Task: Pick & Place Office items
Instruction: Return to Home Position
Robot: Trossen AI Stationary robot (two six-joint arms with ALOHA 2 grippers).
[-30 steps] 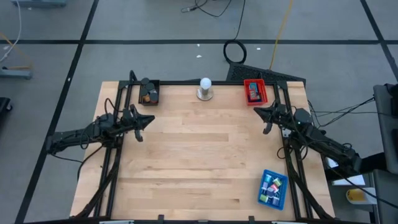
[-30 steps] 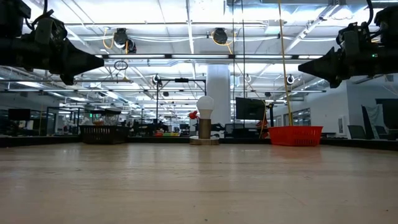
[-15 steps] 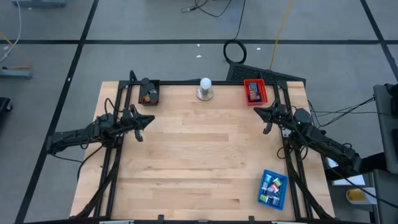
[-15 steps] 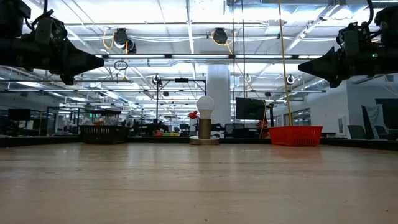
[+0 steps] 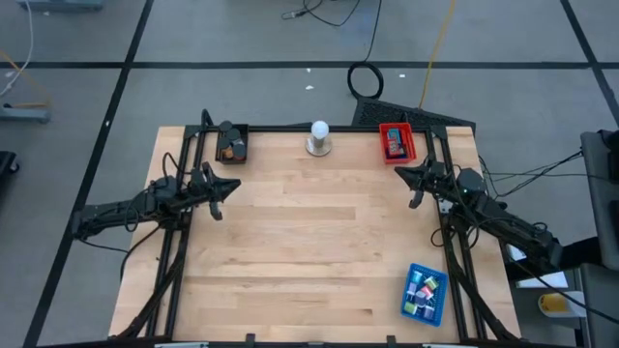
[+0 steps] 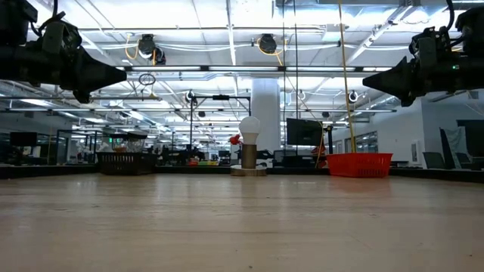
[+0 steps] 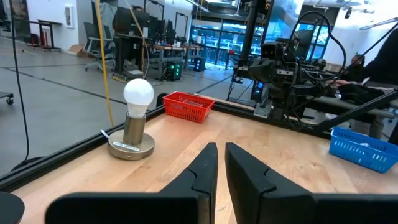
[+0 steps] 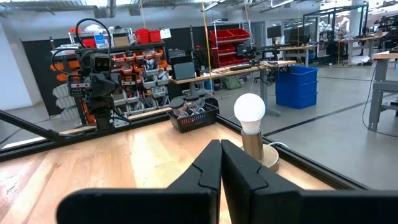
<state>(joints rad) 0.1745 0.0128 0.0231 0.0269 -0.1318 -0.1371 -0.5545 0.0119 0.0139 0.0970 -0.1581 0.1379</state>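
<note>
The office items lie in three trays: colourful pieces (image 5: pixel 422 289) in a blue tray (image 5: pixel 410 309) at the near right, some (image 5: pixel 394 144) in a red tray (image 5: pixel 383 135) at the far right, and some (image 5: pixel 232 150) in a black tray (image 5: pixel 243 143) at the far left. My left gripper (image 5: pixel 235 187) hovers level above the table's left side, its fingers (image 7: pixel 205 163) almost together with nothing between them. Over the right side, my right gripper (image 5: pixel 398 172) is shut and empty (image 8: pixel 220 147). Both point toward the table's middle, well above the wood.
A white light bulb on a round grey base (image 5: pixel 319 138) stands at the middle of the far edge, between the black and red trays. A dark frame (image 5: pixel 290 127) runs along the table's edges. Bare wood (image 5: pixel 309 242) lies between the two arms.
</note>
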